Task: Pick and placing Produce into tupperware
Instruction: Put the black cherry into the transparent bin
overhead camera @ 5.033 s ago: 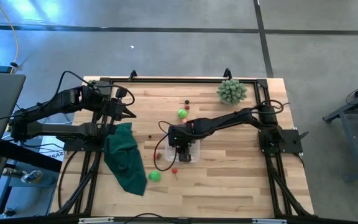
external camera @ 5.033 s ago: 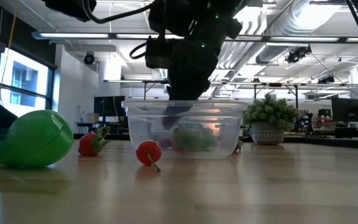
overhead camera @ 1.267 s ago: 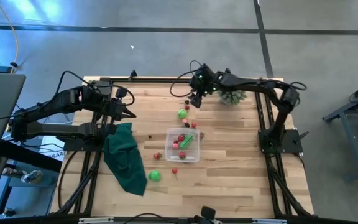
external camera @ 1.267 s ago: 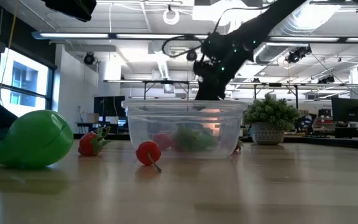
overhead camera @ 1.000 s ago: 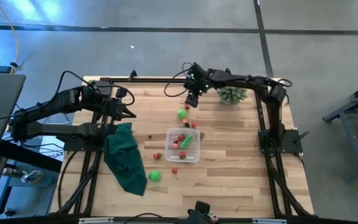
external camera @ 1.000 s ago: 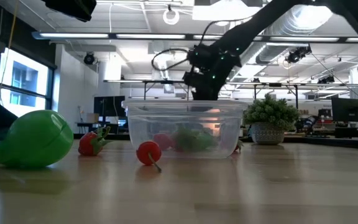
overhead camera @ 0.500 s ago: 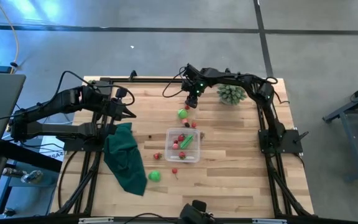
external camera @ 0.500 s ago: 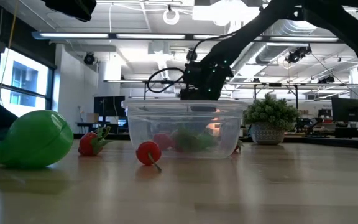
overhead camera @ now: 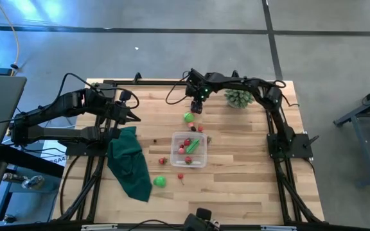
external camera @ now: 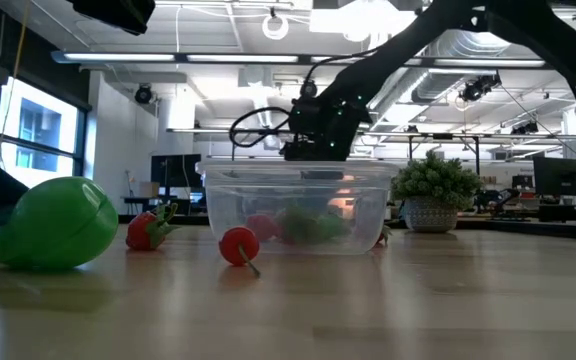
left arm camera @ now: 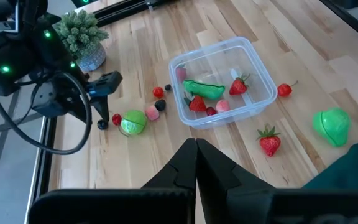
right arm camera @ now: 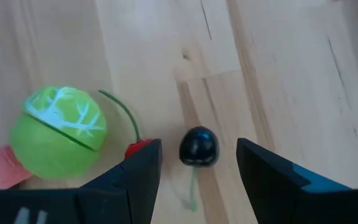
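I've got the right tool (overhead camera: pixel 197 106) parked over the far side of the table (overhead camera: pixel 249 173), fingers spread wide with nothing in them, straddling a small dark berry (right arm camera: pixel 198 147). That's on purpose: the berry sits right between the fingers (right arm camera: pixel 143 167) so I only need to drop and pinch. A red cherry (right arm camera: pixel 139 148) is tucked against one finger, mostly covered, so I may catch it by accident. The round green piece (right arm camera: pixel 58 131) is just beside it.

The tupperware (overhead camera: pixel 189 149) sits mid-table, already holding a few red bits and a long green one. A strawberry, a cherry and a bigger green piece are loose on its near side.

Left tool (left arm camera: pixel 196 155) is pinched shut and empty, waiting over the dark green cloth (overhead camera: pixel 130 164).

From table height the tupperware hides the berry, so I can't judge how high the right tool is.
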